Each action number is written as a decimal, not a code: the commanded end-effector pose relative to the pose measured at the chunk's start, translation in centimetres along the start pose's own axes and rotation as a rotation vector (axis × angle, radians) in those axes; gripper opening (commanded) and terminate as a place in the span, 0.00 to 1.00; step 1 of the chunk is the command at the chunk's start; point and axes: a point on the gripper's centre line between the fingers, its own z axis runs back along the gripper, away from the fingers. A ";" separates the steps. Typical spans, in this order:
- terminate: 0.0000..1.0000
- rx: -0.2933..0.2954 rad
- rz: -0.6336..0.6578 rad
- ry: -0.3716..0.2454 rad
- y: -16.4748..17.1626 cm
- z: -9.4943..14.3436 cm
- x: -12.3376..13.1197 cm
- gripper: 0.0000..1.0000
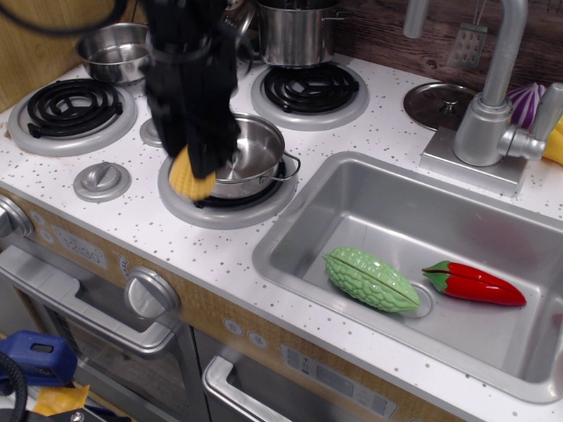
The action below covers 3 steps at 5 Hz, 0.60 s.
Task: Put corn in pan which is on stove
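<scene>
My gripper (197, 167) is shut on the yellow corn (190, 178) and holds it in the air, just above the left rim of the pan. The pan (251, 160) is a shallow shiny steel one with a wire loop handle on its right side. It sits on the front right burner (230, 205) of the white speckled stove (132, 220). The black arm hides the pan's left part.
A tall steel pot (295, 33) stands behind the back right burner. A small steel bowl (113, 50) sits at the back left. The sink (422, 264) on the right holds a green gourd (371, 279) and a red pepper (473, 283). A faucet (493, 114) stands behind it.
</scene>
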 end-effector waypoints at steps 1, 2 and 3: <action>0.00 0.059 -0.119 -0.055 2.2 2.0 2.9 0.00; 0.00 0.021 -0.168 -0.098 3.2 0.9 4.2 0.00; 0.00 -0.006 -0.198 -0.141 3.6 -0.8 5.3 0.00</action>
